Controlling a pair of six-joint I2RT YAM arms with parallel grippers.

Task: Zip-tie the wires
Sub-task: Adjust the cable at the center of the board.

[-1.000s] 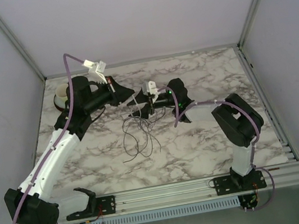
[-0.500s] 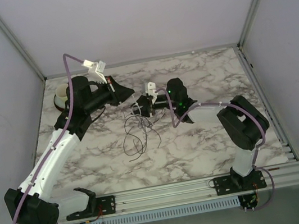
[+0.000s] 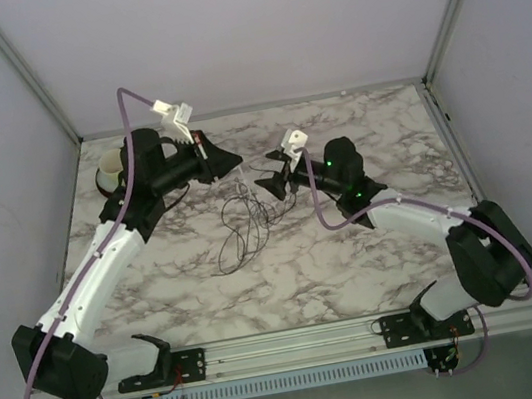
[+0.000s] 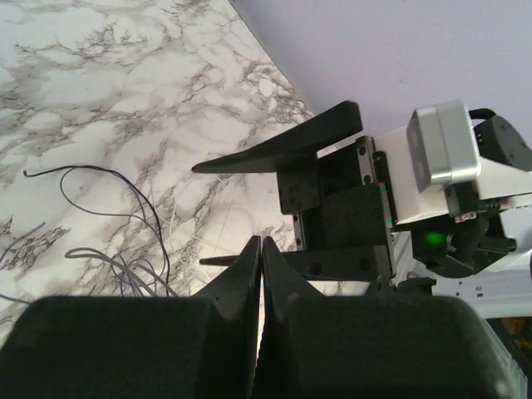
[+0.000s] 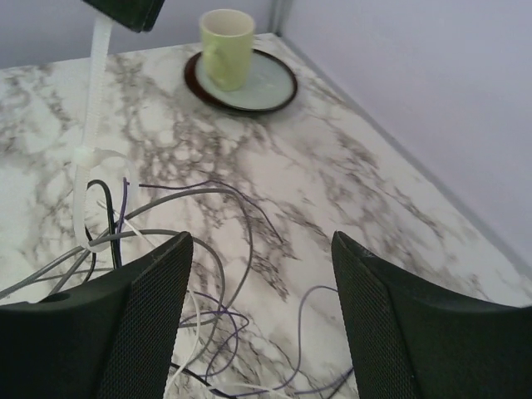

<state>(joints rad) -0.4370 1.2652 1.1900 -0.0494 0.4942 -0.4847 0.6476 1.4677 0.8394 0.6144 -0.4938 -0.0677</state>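
Observation:
The wires (image 3: 243, 225) hang in loose thin loops above the marble table (image 3: 359, 276), mid-table. A white zip tie (image 5: 91, 108) runs from a loop round the wires (image 5: 191, 249) up to my left gripper (image 5: 125, 10), which is shut on its tail. In the left wrist view that gripper (image 4: 260, 245) has its jaws pressed together above the wires (image 4: 125, 224). My right gripper (image 3: 273, 180) hovers just right of the bundle. It stands open (image 5: 262, 241) with nothing between its fingers, and its dark prongs (image 4: 199, 214) face the left gripper (image 3: 236, 160).
A pale green cup (image 5: 227, 46) stands on a dark-rimmed plate (image 5: 266, 87) at the far left corner of the table, partly behind the left arm (image 3: 111, 166). Walls enclose the table on three sides. The arms' base rail (image 3: 299, 341) runs along the near edge.
The right gripper has drawn back to the right, away from the bundle, and now stands open. Its arm has swung outward. The left gripper stays shut, and the wires look more gathered.

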